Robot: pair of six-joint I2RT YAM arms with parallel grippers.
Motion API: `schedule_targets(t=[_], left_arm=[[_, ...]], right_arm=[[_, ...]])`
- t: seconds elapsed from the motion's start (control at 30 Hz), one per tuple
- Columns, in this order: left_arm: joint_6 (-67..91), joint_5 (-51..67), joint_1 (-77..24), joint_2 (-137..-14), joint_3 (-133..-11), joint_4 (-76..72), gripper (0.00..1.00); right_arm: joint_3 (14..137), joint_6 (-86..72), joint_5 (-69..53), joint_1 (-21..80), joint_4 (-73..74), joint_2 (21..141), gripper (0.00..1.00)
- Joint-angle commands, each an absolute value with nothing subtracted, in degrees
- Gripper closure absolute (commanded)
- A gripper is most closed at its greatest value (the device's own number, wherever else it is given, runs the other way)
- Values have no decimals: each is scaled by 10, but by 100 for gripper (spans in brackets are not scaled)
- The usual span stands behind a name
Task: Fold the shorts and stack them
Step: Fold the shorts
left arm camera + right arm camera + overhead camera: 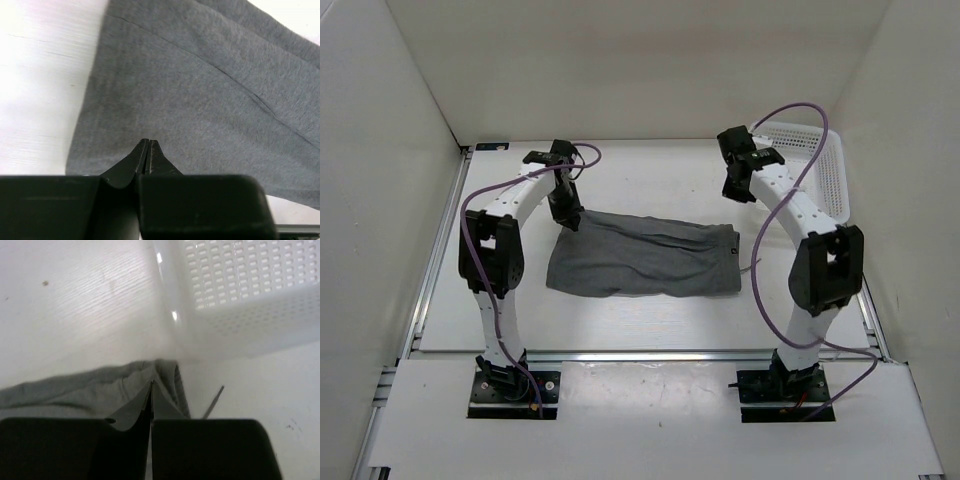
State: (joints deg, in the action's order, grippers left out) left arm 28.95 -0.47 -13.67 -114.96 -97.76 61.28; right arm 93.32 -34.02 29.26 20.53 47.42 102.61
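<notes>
The grey shorts [642,256] lie folded into a flat strip in the middle of the table, waistband end to the right. My left gripper [569,218] is shut with nothing between its jaws, low over the shorts' far left corner. In the left wrist view its tips [149,142] hang over the plain grey fabric [200,90]. My right gripper [732,190] is shut and empty, raised above the far right corner. In the right wrist view its tips [151,384] sit over the bunched waistband [170,377], with the thin drawstring [214,400] lying on the table beside it.
A white mesh basket [825,170] stands at the far right of the table, close behind my right gripper; it also shows in the right wrist view [240,305]. White walls enclose the table on three sides.
</notes>
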Motion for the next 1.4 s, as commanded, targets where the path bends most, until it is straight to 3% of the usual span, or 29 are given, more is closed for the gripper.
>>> schedule_targets(t=[0.0,0.33,0.5,0.63,0.67,0.77,0.93,1.1,1.13,1.2,1.23,1.37], left_arm=[[296,4,-138,-1137,-982,610,88],[296,-9,-138,-1101,-970,616,88],[301,-20,-138,-1095,-970,621,88],[301,-20,-138,-1089,-970,621,87],[307,-20,-138,-1084,-970,621,87],[307,-20,-138,-1064,-956,621,87],[312,-39,-143,-989,-897,627,86],[330,-50,-143,-877,-796,601,67],[335,-50,-143,-842,-777,593,48],[342,-56,-143,-820,-736,588,31],[342,-56,-143,-814,-724,581,26],[349,-50,-100,-845,-683,547,23]], right_arm=[[972,-292,261,171,471,1081,100],[999,-292,285,78,471,1124,100],[987,-292,239,95,460,1085,100],[950,-287,225,136,454,1025,66],[944,-287,218,153,454,1014,46],[913,-294,218,178,447,971,14],[832,-288,182,215,423,877,7],[702,-283,164,228,403,787,0],[688,-283,164,228,403,781,0],[653,-283,164,228,403,774,0],[643,-290,164,228,409,768,0],[594,-308,117,228,395,763,0]])
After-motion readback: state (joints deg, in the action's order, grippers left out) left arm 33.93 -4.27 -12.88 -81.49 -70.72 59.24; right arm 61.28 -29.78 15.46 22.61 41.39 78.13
